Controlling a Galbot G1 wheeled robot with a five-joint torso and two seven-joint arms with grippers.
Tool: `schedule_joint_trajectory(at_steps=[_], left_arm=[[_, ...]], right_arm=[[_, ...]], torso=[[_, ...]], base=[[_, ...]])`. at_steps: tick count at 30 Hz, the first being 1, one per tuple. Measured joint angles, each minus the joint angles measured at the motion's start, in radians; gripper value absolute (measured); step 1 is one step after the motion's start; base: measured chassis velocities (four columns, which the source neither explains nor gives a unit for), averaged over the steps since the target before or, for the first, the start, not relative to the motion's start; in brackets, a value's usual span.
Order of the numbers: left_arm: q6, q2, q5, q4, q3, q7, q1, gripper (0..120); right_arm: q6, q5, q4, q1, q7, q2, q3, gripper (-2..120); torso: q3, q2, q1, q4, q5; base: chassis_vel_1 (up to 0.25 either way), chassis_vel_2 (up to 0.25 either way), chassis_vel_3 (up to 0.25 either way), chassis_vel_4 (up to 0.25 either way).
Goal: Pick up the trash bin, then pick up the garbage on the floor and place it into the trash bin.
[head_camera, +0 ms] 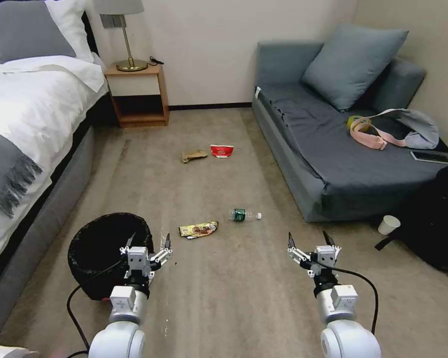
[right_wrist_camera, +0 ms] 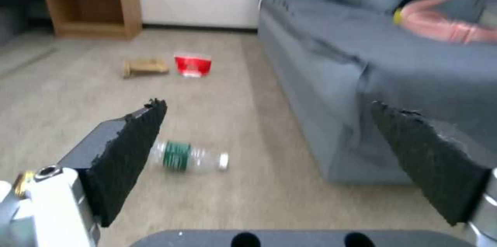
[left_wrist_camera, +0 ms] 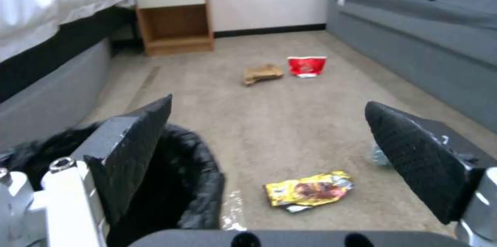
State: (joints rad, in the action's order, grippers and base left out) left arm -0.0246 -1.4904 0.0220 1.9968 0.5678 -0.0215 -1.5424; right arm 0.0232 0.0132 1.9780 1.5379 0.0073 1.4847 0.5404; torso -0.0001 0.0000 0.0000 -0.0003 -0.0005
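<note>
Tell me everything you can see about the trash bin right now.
The trash bin is round and black, lined with a crinkled black plastic bag folded over its rim, and looks empty inside. It stands upright on the carpet beside the bed base, with a reddish patch low at its foot. The left end effector hovers open over its rim, not gripping it. The gold-and-red snack wrapper lies apart from it on the floor.

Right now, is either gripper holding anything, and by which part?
Nothing is held. The left gripper hangs open above the trash bin, not touching it; the right gripper is open over bare carpet.
</note>
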Motion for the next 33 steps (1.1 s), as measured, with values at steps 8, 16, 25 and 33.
schedule_joint_trajectory(at_steps=[8, 16, 25, 33], left_arm=[[-0.192, 0.087, 0.164, -0.029, 0.157, -0.195, 0.068, 100], [-0.211, 0.139, 0.201, -0.009, 0.174, -0.22, 0.098, 100], [-0.262, 0.182, 0.207, -0.012, 0.186, -0.251, 0.119, 100], [-0.42, 0.331, 0.338, -0.1, 0.219, -0.318, 0.18, 99]], right_arm=[[0.198, 0.098, -0.166, -0.092, 0.058, -0.109, -0.069, 100], [0.22, 0.073, -0.159, -0.117, -0.031, -0.221, -0.078, 100], [0.196, 0.087, -0.166, -0.128, -0.032, -0.223, -0.053, 100], [0.162, 0.062, -0.178, -0.127, -0.04, -0.212, -0.057, 100]], torso=[[0.0, 0.0, 0.0, 0.001, 0.0005], [0.0, 0.0, 0.0, 0.0004, 0.0001], [0.0, 0.0, 0.0, 0.0003, 0.0007], [0.0, 0.0, 0.0, 0.0004, 0.0004]], base=[[0.0, 0.0, 0.0, 0.0], [0.0, 0.0, 0.0, 0.0], [0.0, 0.0, 0.0, 0.0], [0.0, 0.0, 0.0, 0.0]])
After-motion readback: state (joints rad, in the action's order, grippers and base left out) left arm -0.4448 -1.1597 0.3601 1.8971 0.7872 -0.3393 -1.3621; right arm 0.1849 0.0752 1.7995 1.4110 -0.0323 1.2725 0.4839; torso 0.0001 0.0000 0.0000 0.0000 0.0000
